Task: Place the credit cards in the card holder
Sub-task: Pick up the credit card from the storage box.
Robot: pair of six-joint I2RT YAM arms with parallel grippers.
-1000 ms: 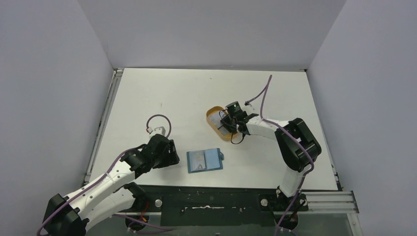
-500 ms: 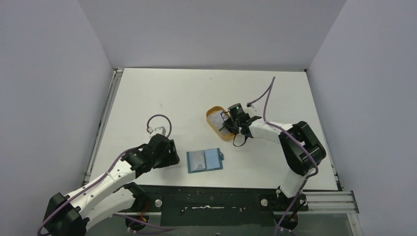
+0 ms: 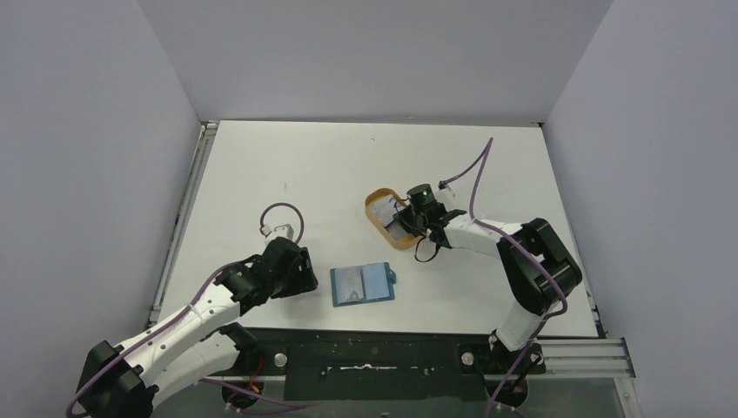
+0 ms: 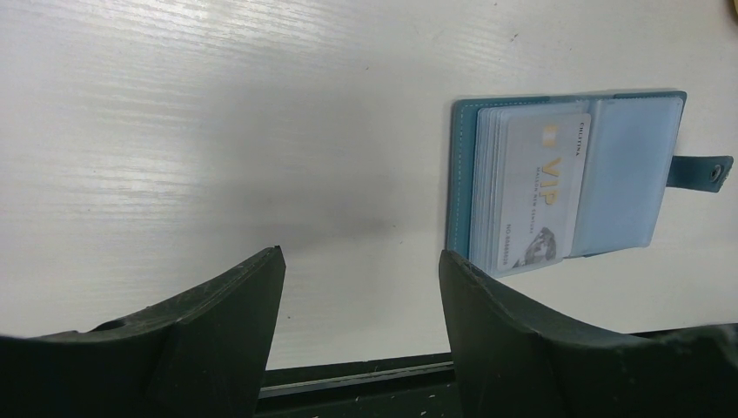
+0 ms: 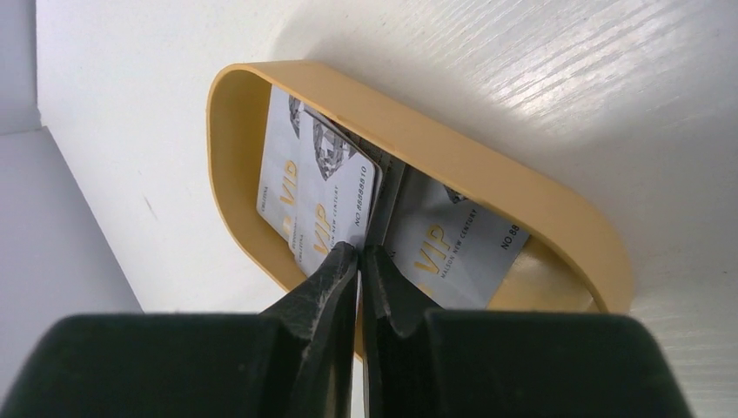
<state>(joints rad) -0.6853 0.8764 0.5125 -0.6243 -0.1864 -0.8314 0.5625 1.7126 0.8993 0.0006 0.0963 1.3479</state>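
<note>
Right claw [image 5: 359,252] down in the orange tray [image 5: 487,165], clenched on one card; little differs from a second ago.

The credit cards [image 5: 452,248] lie overlapped inside the tray, and the two black fingers [image 5: 326,279] pinch the corner of the top card [image 5: 335,196]. Since the earlier view from above, the right wrist has moved slightly away from the tray's left end and the elbow has gone outward; the tray has not shifted. The card holder [image 4: 631,174] lies open on the bench [image 4: 218,113], apart from the tray on its near side, in the same place. The left claw [image 4: 361,257] hangs released beside the holder, unmoved.
</note>
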